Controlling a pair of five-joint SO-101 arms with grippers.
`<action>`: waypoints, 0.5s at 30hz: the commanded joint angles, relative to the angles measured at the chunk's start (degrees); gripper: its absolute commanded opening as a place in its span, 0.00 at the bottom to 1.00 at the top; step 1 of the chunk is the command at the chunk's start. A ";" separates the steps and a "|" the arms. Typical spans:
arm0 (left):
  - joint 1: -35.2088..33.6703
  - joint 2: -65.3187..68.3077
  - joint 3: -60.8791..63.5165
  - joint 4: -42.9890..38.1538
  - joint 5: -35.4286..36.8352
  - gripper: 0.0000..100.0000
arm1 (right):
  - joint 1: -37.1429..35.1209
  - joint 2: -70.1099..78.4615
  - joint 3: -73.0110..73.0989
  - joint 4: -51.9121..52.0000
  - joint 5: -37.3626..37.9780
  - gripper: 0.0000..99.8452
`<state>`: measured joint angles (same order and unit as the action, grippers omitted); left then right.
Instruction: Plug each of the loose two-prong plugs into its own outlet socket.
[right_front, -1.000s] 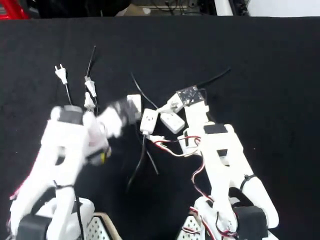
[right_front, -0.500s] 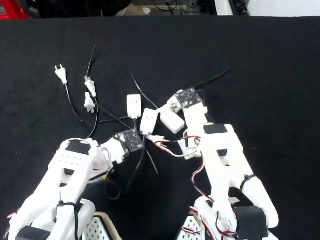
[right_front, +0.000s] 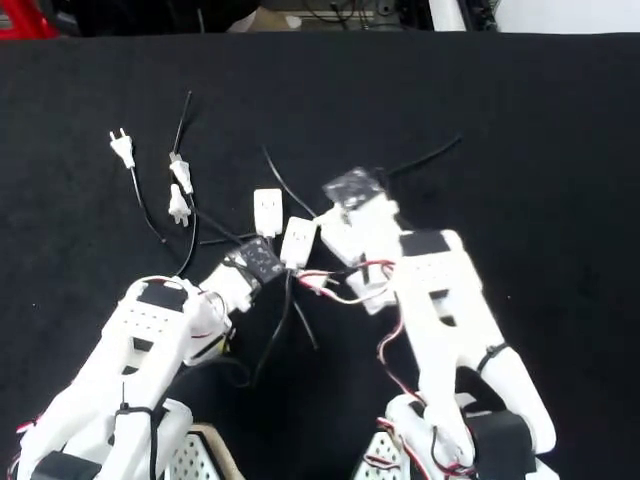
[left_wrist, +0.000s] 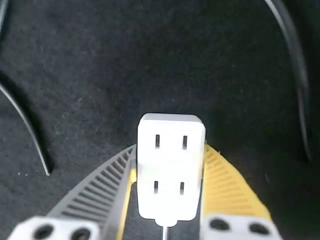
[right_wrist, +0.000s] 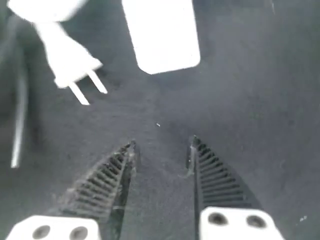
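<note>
**While one socket sits pinched, the plugs lie loose**

Where the left gripper (left_wrist: 170, 150) sits left of the middle of the black worktop (right_front: 520, 150), its fingers (left_wrist: 102, 187) press against both long sides of a white outlet socket (left_wrist: 171, 167), pinching it. The block lies flat with its two pairs of slots facing up, and a cord leaves its end nearest the wrist. Seen from above, it is hidden under the left gripper.

The right gripper (right_wrist: 162, 145) hangs low with its fingers (right_wrist: 107, 180) spread and bare worktop between them. Just beyond their tips lie a second outlet socket (right_wrist: 162, 32) and a two-prong plug (right_wrist: 67, 62), its prongs angled towards the gripper; neither is touched.

Three more plugs lie loose on the left arm's side, well apart from the sockets. They are an outermost plug (right_front: 122, 148), a middle plug (right_front: 181, 172) and a nearer plug (right_front: 178, 208) close beside it, with black cords trailing from them.
</note>
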<state>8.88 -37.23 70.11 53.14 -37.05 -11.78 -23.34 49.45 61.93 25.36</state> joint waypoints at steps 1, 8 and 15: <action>-0.66 -4.22 -2.33 -1.05 2.81 0.17 | -5.36 -0.22 -7.78 4.48 5.80 0.17; 0.31 -19.08 -0.48 5.36 3.08 0.31 | -10.37 0.04 -13.41 7.91 12.40 0.17; -0.40 -34.73 9.10 5.54 2.73 0.32 | -12.75 0.13 -12.79 6.33 12.84 0.17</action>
<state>8.88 -66.42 77.49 57.89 -34.51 -23.65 -23.34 39.08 69.49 37.76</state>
